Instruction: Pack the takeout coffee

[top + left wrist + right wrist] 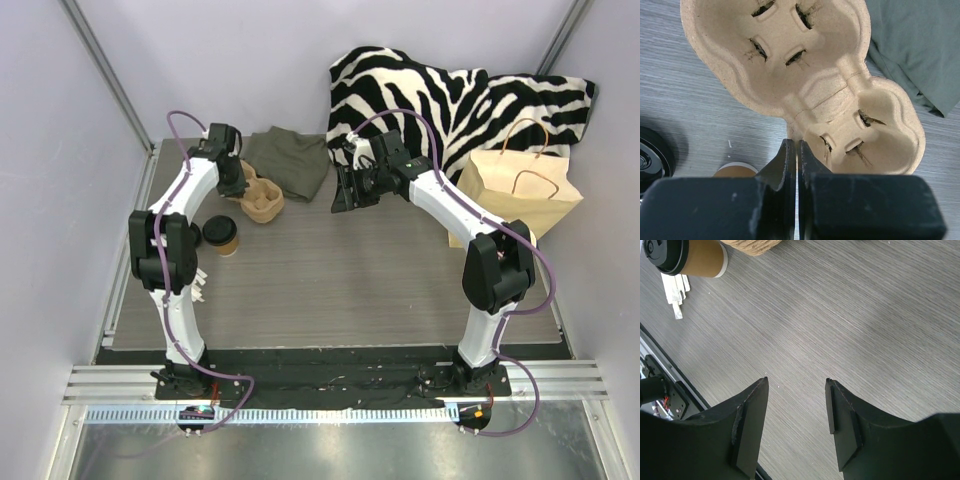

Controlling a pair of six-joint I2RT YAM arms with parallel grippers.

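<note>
Grey wood-grain tabletop (380, 280) is sitting betw. pale lavender walls, w/ a zebra-print blanket (440, 90) bunching up at the back. An olive-green cloth (295, 160) is lying crumpled just left of the blanket, and a brown paper bag (520, 195) w/ twisted handles is resting against it at the right edge. On the left side the takeout coffee (222, 236), a small kraft cup w/ black lid on, is standing upright on the table. It's sitting just beside the left arm's elbow and near a moulded-pulp two-cup carrier (805, 85), not touching it; both carrier wells are facing up. A few white packets (203, 285) are lying near the cup, toward the front. At the carrier's near rim the left gripper (794, 150) is reaching down, fingers pressing together w/ only a hairline betw. them; can't tell if any rim is getting caught in there. Over bare table, approx. centre-back, the right gripper (796, 382) is hovering w/ fingers standing apart, holding nothing.
</note>
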